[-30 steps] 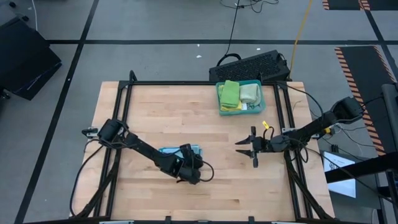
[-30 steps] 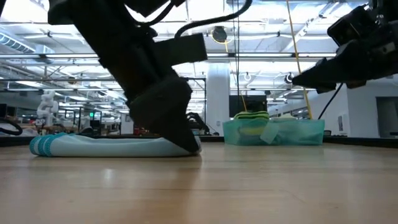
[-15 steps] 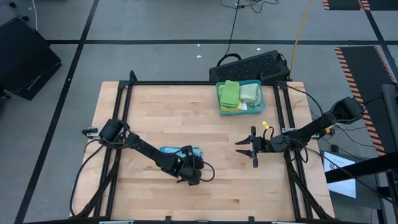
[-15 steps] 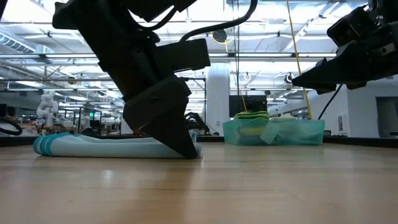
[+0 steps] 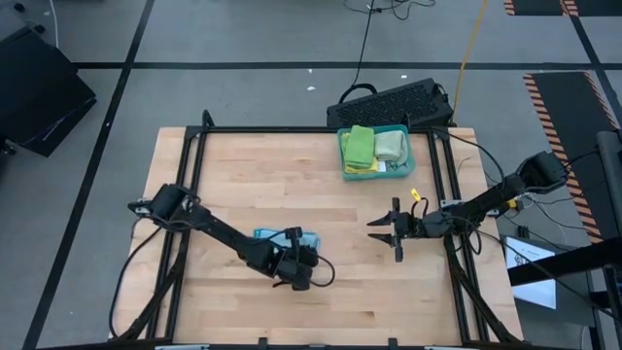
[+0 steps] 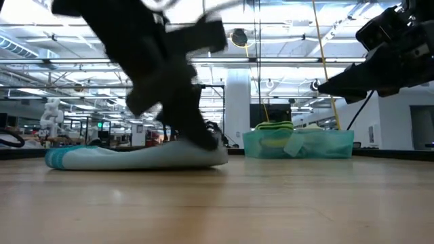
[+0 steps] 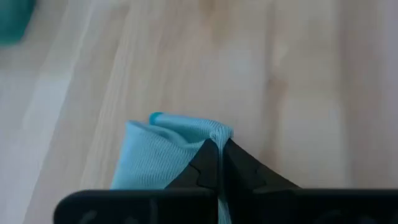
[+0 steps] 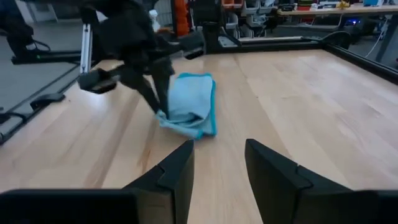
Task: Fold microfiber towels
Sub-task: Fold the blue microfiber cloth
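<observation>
Left pincer sits at about 7 o'clock of the desk centre, low over the wood. Its tips are pinched tight together on a corner of the light blue towel; the left wrist view shows the cloth bunched up right at the closed tips, fabric caught between them. The towel lies folded and flat on the desk, and the pinched edge on its 3 o'clock side is lifted slightly. In the low view the towel stretches along the desk surface with the left arm coming down onto its end nearest the tray.

Right pincer hovers at about 3 o'clock of the desk centre, well apart from the towel, pointing toward 9 o'clock. Fingers stand parted with nothing between them, clear of the wood.

Teal tray sits near the desk's 12 to 1 o'clock edge. Inside it: a bright green towel toward 9 o'clock, a pale green towel beside it toward 3 o'clock, and a yellow towel edge showing under them. The low view shows the stack rising above the tray's rim.

Black case lies just past the desk edge at 12 o'clock, behind the tray.
</observation>
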Available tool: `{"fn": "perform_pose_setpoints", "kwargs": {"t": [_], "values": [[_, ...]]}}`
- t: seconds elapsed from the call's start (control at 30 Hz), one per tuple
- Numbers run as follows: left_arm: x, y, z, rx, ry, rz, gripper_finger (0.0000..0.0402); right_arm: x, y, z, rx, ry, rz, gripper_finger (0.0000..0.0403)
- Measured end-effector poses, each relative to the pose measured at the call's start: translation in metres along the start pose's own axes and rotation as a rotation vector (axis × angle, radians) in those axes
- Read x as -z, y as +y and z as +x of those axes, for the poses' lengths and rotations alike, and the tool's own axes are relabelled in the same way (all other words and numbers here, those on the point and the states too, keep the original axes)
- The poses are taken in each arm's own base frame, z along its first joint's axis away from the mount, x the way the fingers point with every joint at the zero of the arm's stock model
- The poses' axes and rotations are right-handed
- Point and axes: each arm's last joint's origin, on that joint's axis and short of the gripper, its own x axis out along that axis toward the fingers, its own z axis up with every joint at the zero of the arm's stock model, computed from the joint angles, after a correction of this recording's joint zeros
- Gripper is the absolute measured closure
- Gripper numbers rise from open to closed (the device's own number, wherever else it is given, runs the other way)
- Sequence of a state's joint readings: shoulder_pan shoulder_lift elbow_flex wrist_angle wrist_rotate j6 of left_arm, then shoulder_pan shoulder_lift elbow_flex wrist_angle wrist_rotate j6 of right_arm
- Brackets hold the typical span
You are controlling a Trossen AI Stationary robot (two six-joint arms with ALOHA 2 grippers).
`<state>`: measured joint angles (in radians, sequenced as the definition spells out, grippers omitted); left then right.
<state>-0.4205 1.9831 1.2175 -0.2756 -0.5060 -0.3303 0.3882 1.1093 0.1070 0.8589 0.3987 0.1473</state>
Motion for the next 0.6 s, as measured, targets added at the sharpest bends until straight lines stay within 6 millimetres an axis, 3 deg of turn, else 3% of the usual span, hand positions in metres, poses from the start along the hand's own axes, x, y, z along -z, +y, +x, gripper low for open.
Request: {"fn": "perform_pose_setpoints", "kwargs": {"t": [0.2, 0.33, 0.6], "values": [[0.0, -0.008, -0.007, 0.004, -0.028, 0.024, 0.0394, 0.001, 0.001, 0.003, -0.006, -0.01, 0.053, 0.0266], [0.002, -0.014, -0.011, -0.014, -0.048, 0.017, 0.0395, 0.001, 0.007, 0.016, -0.002, 0.029, 0.058, 0.0266], [-0.002, -0.018, -0.027, -0.049, -0.099, -0.008, 0.0396, -0.007, 0.034, 0.075, -0.081, 0.097, -0.114, 0.0241]]}}
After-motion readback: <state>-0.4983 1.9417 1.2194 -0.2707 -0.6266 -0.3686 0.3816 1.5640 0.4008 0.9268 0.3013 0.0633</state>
